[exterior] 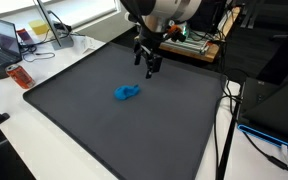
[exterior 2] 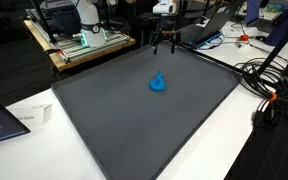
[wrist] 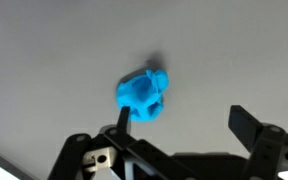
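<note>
A small bright blue toy-like object (exterior: 127, 94) lies on the dark grey mat (exterior: 94, 125); it also shows in the other exterior view (exterior 2: 158, 83) and in the wrist view (wrist: 144, 94). My gripper (exterior: 149, 67) hangs above the mat, beyond the blue object and apart from it; it is also seen in an exterior view (exterior 2: 166, 44). In the wrist view the gripper (wrist: 184, 118) is open and empty, with the blue object just past its left finger.
An orange can (exterior: 20, 76) and a laptop (exterior: 8, 40) sit on the white table beside the mat. Cables (exterior 2: 269, 85) lie off one mat edge. A wooden shelf with equipment (exterior 2: 79, 38) stands behind the mat.
</note>
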You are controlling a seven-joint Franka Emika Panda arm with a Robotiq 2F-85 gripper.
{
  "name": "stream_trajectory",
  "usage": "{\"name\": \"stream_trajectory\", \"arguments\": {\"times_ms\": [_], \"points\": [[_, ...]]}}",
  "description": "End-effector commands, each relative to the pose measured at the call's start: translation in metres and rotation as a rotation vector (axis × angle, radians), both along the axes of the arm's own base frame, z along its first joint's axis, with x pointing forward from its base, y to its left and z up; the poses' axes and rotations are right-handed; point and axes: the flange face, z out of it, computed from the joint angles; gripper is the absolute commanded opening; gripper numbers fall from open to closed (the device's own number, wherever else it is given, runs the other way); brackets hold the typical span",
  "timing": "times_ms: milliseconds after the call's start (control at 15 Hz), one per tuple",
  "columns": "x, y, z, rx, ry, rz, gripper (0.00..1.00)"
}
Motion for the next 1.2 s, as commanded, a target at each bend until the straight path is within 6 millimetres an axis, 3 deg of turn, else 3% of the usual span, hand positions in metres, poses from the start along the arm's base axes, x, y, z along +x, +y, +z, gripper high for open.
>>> {"name": "stream_trajectory", "arguments": {"times_ms": [0,667,1000,1067,1133], "points": [[-0.003,0.019,0.008,-0.042,-0.015,-0.094,1.0],[-0.001,0.065,0.008,-0.085,-0.036,-0.339,1.0],[-0.005,0.065,-0.017,-0.095,-0.059,-0.443,1.0],[0.002,0.074,-0.012,-0.105,-0.05,-0.473,1.0],[-0.006,0.066,-0.023,-0.103,-0.062,-0.49,1.0]]}}
